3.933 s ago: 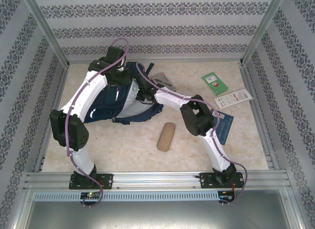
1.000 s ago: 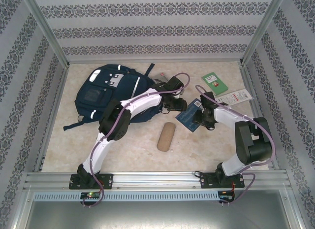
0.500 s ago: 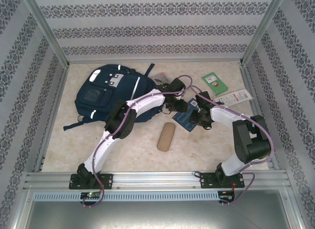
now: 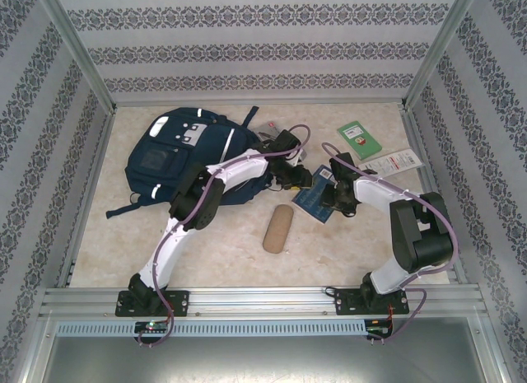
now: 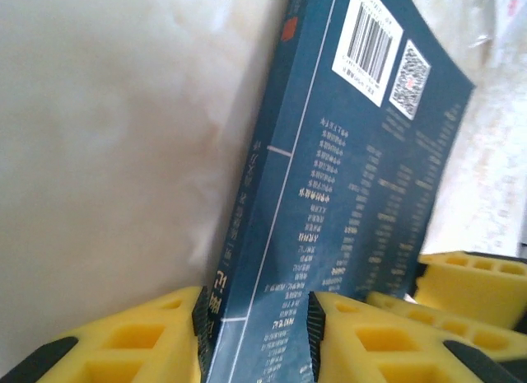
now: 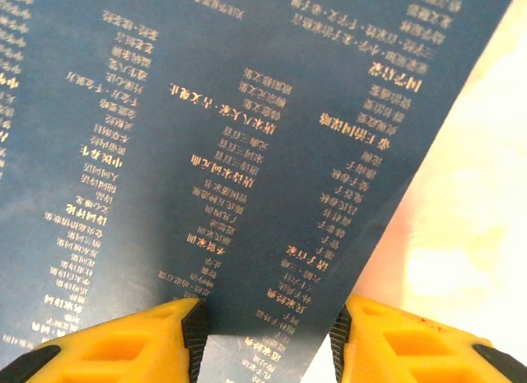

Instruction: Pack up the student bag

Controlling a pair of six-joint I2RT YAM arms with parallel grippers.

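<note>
Top external: left hand (image 4: pixel 292 180) and right hand (image 4: pixel 333 193) each part-closed on opposite edges of blue book (image 4: pixel 314 202); student bag (image 4: pixel 177 156) flat on counter (image 4: pixel 222 251) left of book, lengthwise left-to-right, nearer left hand.

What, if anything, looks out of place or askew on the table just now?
The dark blue book stands out: it is tilted between the arms, with the right gripper clamped on one edge and the left gripper straddling its spine at once. The student bag lies apart, to its left.
</note>
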